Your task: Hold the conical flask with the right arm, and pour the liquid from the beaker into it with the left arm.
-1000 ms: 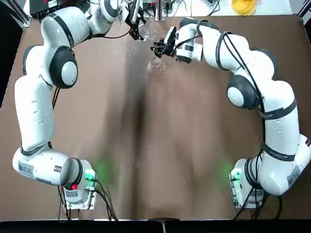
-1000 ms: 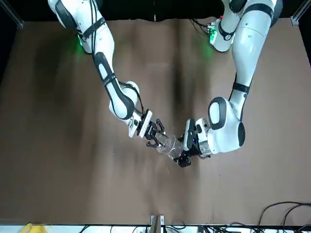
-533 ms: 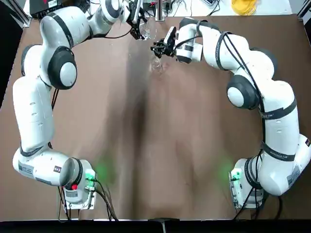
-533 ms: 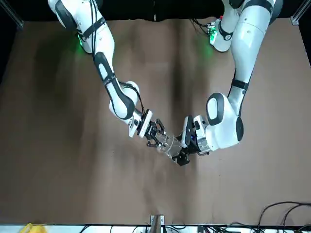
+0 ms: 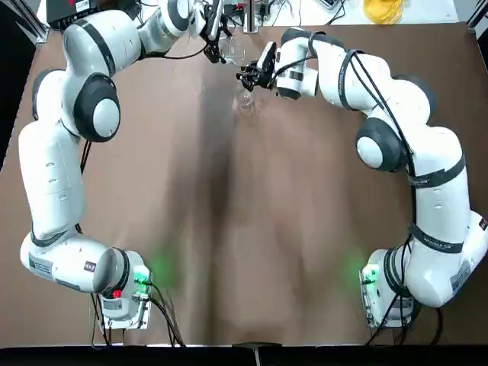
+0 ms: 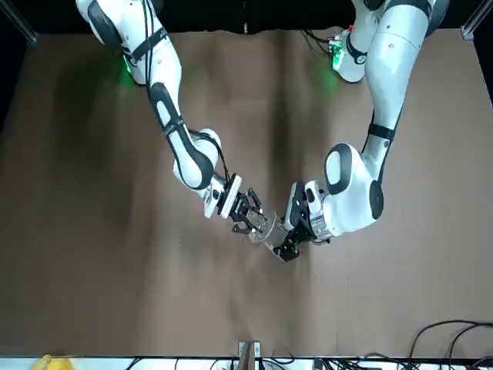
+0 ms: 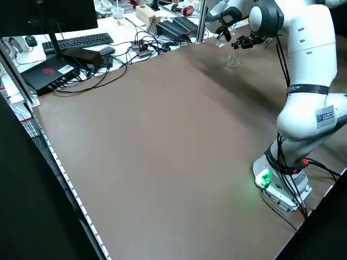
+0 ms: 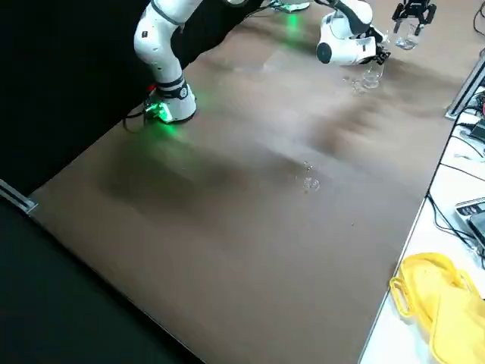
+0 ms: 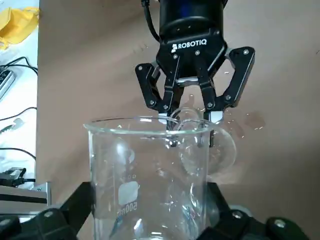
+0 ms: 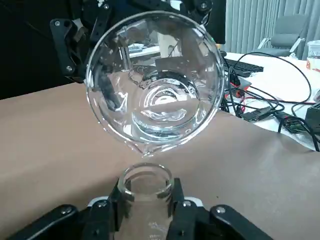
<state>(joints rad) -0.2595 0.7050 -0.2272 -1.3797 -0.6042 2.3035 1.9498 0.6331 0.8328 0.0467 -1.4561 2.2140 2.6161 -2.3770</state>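
- My clear, colourless, narrow-necked glass conical flask [image 7: 232,58] stands upright in the air, long axis near vertical, mouth up and broad base below my grip.
- My clear, wide-mouthed glass cylinder beaker [image 10: 155,115] leans far over beside the flask, its open mouth turned towards it and its lip just above the flask's rim. I cannot tell whether they touch.
- My black right gripper [image 9: 190,125] is clamped on the flask's neck, one finger either side.
- My black left gripper [image 9: 150,205] is clamped around the beaker's wall, on the flask's left and farther from my bases.
- My white right arm with grey joint caps [image 5: 446,198] bows outward, then bends in to the flask.
- My matching white left arm [image 5: 53,168] rises on the other side, its wrist folded in towards the flask.
- Some clear liquid shows in the beaker; I cannot tell the flask's level.
- Wet spots [image 9: 255,120] dot the brown tabletop [image 8: 227,250] below and around the flask.
- "ROBOTIQ" is lettered white on my right gripper. The beaker carries a pale printed patch and reversed markings with several zeros; I cannot read the full figure surely.
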